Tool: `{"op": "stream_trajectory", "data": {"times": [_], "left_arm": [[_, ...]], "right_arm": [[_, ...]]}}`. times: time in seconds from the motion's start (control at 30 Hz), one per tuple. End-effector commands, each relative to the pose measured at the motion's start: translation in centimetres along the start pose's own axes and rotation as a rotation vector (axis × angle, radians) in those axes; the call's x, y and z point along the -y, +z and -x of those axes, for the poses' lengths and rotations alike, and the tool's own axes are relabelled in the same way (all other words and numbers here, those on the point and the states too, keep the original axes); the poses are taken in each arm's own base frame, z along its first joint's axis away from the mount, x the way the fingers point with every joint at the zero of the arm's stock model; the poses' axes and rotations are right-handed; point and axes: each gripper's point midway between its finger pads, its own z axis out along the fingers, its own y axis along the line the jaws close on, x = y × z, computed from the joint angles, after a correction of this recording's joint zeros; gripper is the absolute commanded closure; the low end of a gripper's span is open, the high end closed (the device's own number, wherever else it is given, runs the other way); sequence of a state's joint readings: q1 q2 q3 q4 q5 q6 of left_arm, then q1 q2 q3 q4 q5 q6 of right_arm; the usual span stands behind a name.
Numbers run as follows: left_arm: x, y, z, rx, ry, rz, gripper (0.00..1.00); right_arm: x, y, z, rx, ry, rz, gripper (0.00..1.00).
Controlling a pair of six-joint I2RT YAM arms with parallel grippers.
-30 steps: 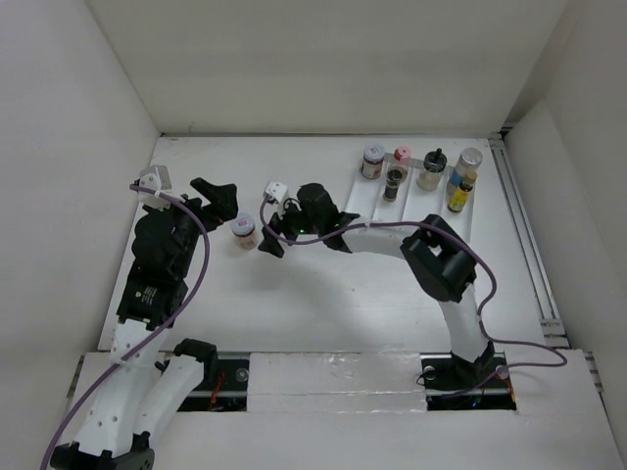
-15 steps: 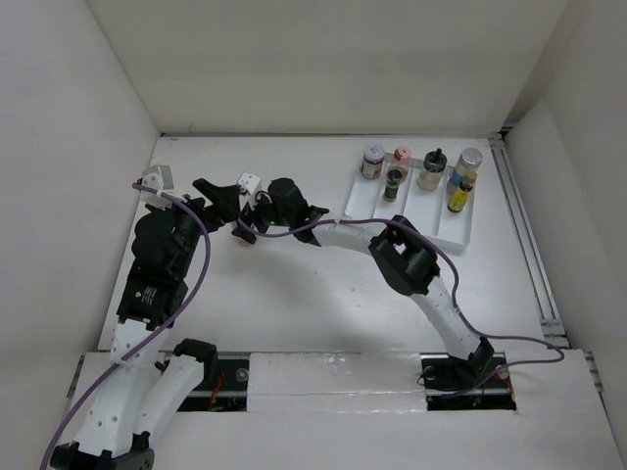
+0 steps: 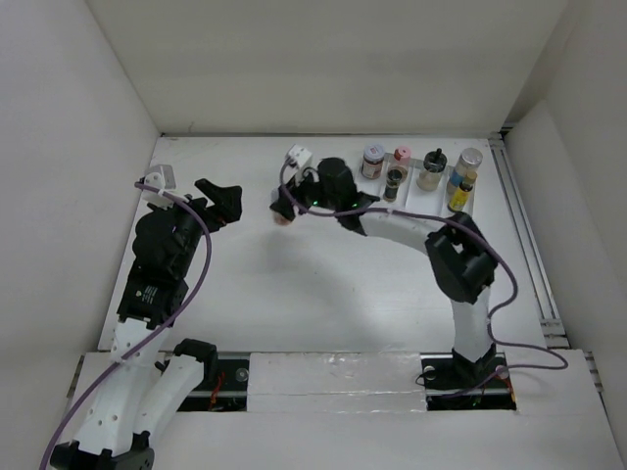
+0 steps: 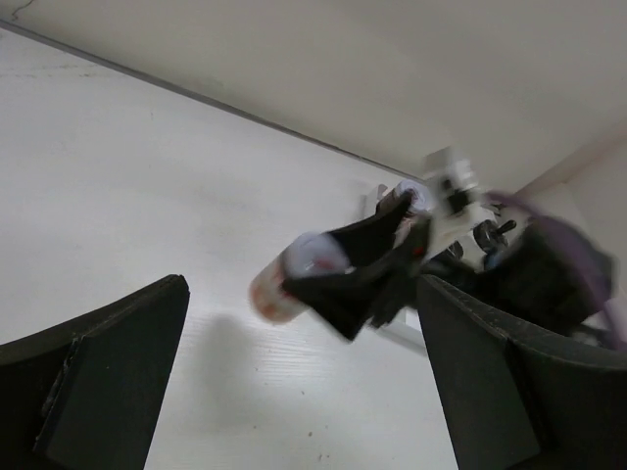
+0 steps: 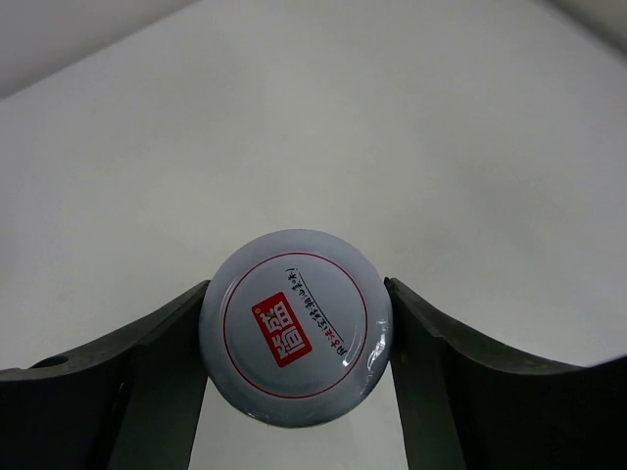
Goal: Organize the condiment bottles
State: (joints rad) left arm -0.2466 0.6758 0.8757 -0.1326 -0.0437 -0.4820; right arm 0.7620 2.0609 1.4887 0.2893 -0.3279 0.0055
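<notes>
your white table (image 3: pixel 294 284) sits boxed in by plain white walls. at the left, your left gripper (image 3: pixel 220 196) hangs with its fingers spread wide apart and nothing between them. just right of it, toward the back of the table, your right gripper (image 3: pixel 285 204) is clamped on a pale-capped spice jar (image 5: pixel 295 326), one finger pressed to each side of the cap with its red square logo. further right, six other condiment bottles (image 3: pixel 432 172) stand in the white tray (image 3: pixel 423 203).
</notes>
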Motion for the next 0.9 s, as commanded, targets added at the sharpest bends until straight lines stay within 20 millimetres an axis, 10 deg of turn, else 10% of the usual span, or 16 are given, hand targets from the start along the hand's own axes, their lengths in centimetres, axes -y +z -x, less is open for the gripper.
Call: {"op": "stream_trajectory", "data": {"times": [0.0,0.37,0.87], "left_arm": [[1.1,-0.2,1.5,0.043,0.006,-0.045,0.02],[1.4,0.3,1.0,0.024,0.008,-0.059,0.02],[1.4,0.5,0.7,0.011,0.008,-0.062,0.02]], "right_arm": [[7.2,-8.7,14.7,0.365,-0.103,-0.213,0.48],[20.1,-16.0,9.1,0.247,-0.049,-0.525,0.49],[23.3,-15.2,2.4,0.119,0.001,-0.593,0.49]]}}
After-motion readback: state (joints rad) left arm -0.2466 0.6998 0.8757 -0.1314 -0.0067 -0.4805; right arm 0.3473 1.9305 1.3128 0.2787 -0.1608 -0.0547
